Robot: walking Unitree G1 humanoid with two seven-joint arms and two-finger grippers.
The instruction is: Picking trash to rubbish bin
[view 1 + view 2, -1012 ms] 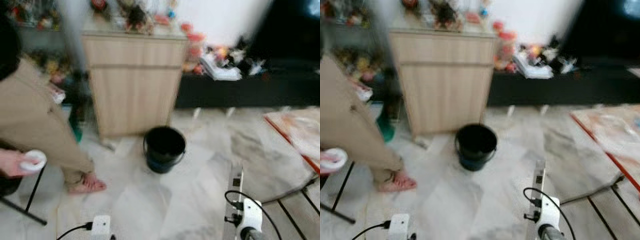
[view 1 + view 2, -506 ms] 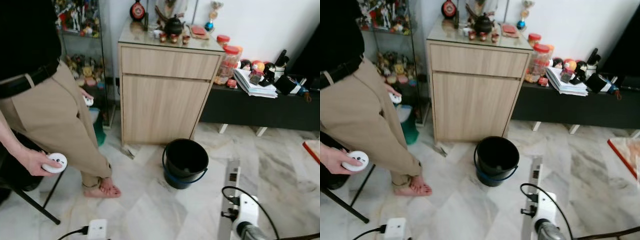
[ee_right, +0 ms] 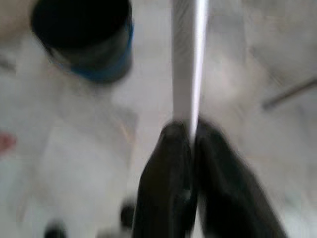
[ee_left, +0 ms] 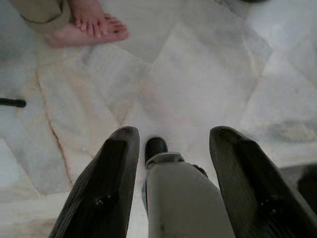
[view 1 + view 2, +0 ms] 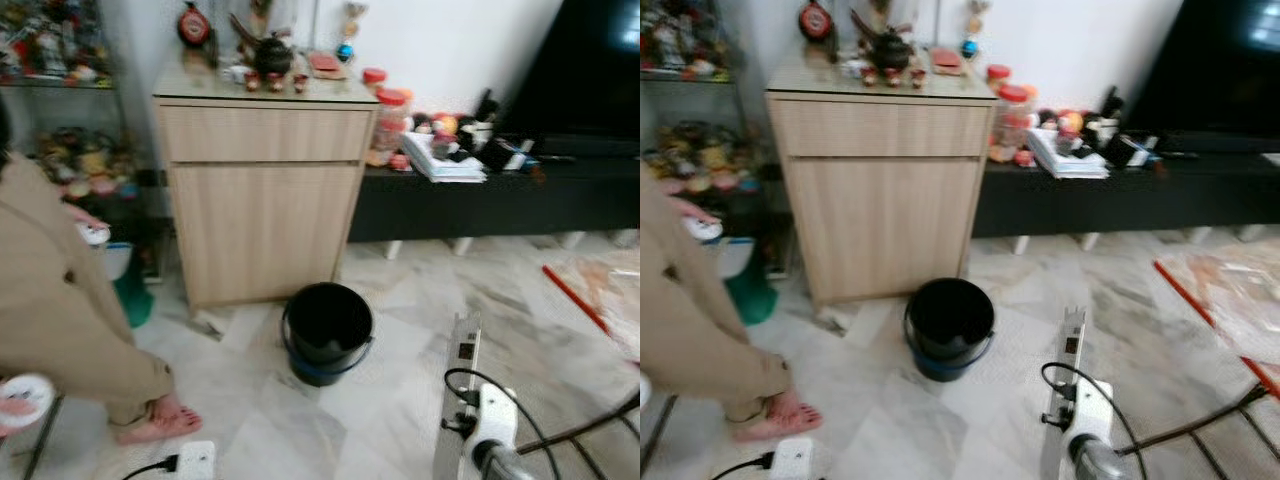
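A black bucket (image 5: 322, 366) with a blue band stands on the marble floor in front of a wooden cabinet (image 5: 260, 220). My right gripper (image 3: 190, 129) is shut on a thin flat silvery strip (image 3: 188, 59). The strip (image 5: 464, 360) rises upright at the lower right, to the right of the bucket and nearer to me. In the right wrist view the bucket (image 3: 94, 64) lies off to one side beyond the strip. My left gripper (image 4: 174, 136) hangs open over bare floor, with nothing between its fingers.
A person in beige trousers (image 5: 60, 300) stands at the left, bare foot (image 5: 160, 420) on the floor, a white round thing (image 5: 22, 395) in one hand. A low black bench (image 5: 480, 200) runs right of the cabinet. A white block (image 5: 195, 460) and a black cable (image 5: 590, 420) near me are part of my left gripper.
The whole picture has swung sideways, so the camera turned. The strip stays upright in my right gripper. Nothing was taken hold of or let go.
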